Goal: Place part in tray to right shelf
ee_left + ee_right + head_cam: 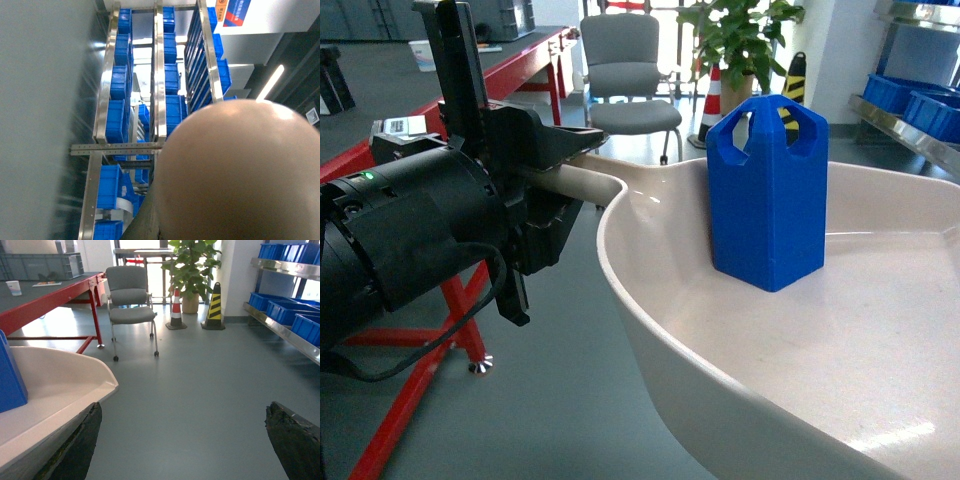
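Blue block (767,195) stands upright in the cream scoop (660,300).
Left hand (545,165) clamps the scoop's handle; right hand (182,440) is spread apart, one finger under the scoop's rim.

Blue part (767,195) upright in tray (670,330)

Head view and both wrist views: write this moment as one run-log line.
part: upright in tray | left gripper: shut on tray handle | right gripper: open, beside tray | shelf: not reached
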Robot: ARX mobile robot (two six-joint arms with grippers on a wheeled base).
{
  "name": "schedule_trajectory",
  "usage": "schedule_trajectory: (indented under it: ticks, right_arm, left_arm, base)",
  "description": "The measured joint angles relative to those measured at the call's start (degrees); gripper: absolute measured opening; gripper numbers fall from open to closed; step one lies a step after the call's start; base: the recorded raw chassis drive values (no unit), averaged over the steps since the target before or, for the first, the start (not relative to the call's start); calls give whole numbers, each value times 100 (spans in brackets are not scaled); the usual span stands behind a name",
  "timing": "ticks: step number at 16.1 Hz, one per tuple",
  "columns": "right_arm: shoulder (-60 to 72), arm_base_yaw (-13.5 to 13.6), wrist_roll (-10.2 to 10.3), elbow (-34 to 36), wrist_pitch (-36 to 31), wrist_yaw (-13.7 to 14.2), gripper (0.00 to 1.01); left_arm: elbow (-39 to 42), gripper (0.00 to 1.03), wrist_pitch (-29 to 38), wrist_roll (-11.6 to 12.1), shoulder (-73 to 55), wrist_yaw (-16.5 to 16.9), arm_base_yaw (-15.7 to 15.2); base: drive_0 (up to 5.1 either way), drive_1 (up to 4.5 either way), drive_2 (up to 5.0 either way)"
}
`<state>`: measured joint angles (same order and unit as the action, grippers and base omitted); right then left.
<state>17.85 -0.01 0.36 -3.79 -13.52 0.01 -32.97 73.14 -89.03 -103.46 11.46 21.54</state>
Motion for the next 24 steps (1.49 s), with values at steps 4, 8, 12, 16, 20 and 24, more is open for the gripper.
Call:
schedule_trajectory:
  ticks: [4, 8, 12, 16, 20, 24]
  right_arm:
    - [0, 0, 0, 0, 2, 0, 98]
    - [2, 0, -2, 2, 4, 0, 98]
    - [-2, 0, 0, 2, -2, -7, 98]
    - [-20, 0, -2, 2, 4, -4, 98]
    - [-20, 0, 0, 2, 4, -4, 98]
    - [-20, 0, 0, 2, 4, -4, 98]
  left_arm:
    - [0, 14, 13, -4, 0, -4, 0]
    - [0, 14, 17, -7, 0, -4, 0]
    - [-15, 14, 37, -2, 0, -59, -61]
    - [-15, 14, 17, -4, 0, -9, -20]
    - [-13, 14, 15, -4, 0, -11, -7]
    - [-15, 14, 15, -4, 0, -9, -9]
  base:
    - [5, 423, -413]
    - [7, 429, -416]
    - [-132, -132, -132]
    - [-179, -179, -179]
    - [-156, -156, -156]
    - [-160, -160, -160]
